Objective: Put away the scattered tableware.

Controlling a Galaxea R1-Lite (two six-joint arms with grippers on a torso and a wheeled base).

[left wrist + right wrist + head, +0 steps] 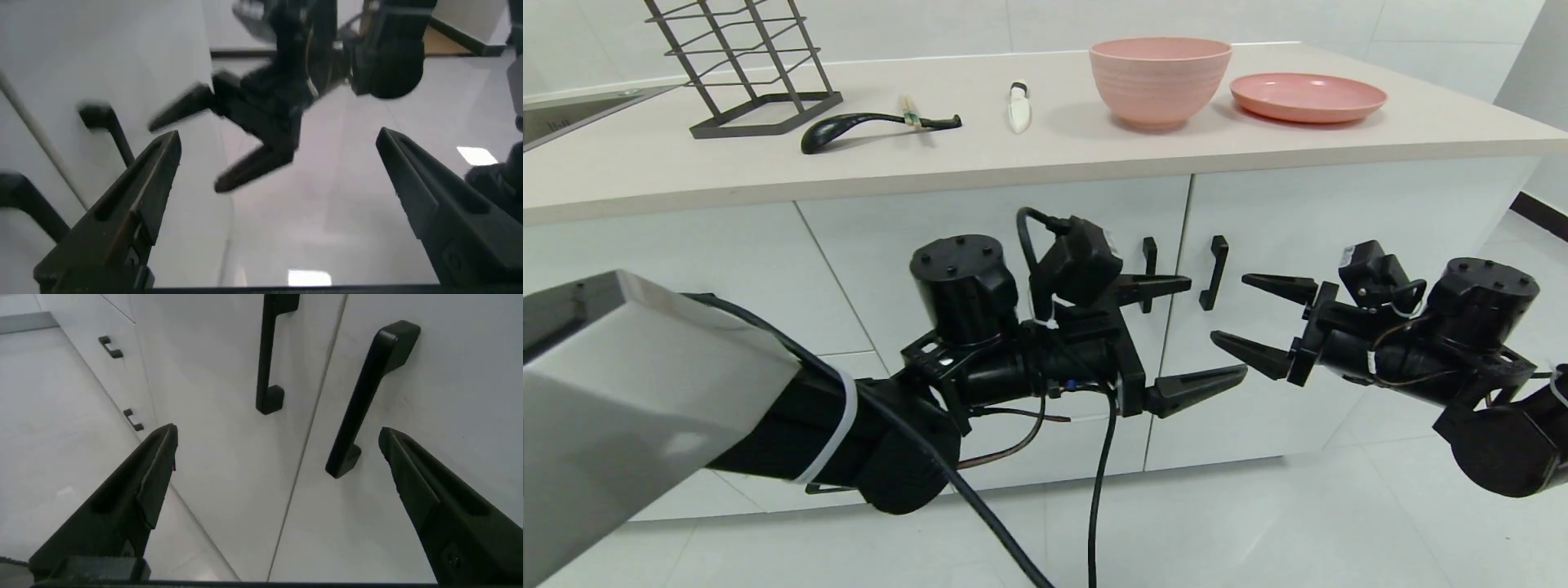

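On the beige counter (1013,155) lie a black ladle (849,127), a pair of chopsticks (908,113) across its handle, and a white spoon (1018,106). A pink bowl (1159,80) and a pink plate (1307,96) stand to the right. Both arms hang below counter height, in front of the white cabinet doors. My left gripper (1196,335) is open and holds nothing. My right gripper (1254,314) is open too, its tips facing the left one (274,212). In the right wrist view its fingers (131,498) frame the black door handles (368,396).
A black wire rack (747,65) stands at the counter's back left, beside a sink edge (572,110). Two black handles (1217,269) mark the cabinet doors behind the grippers. White tiled floor lies below.
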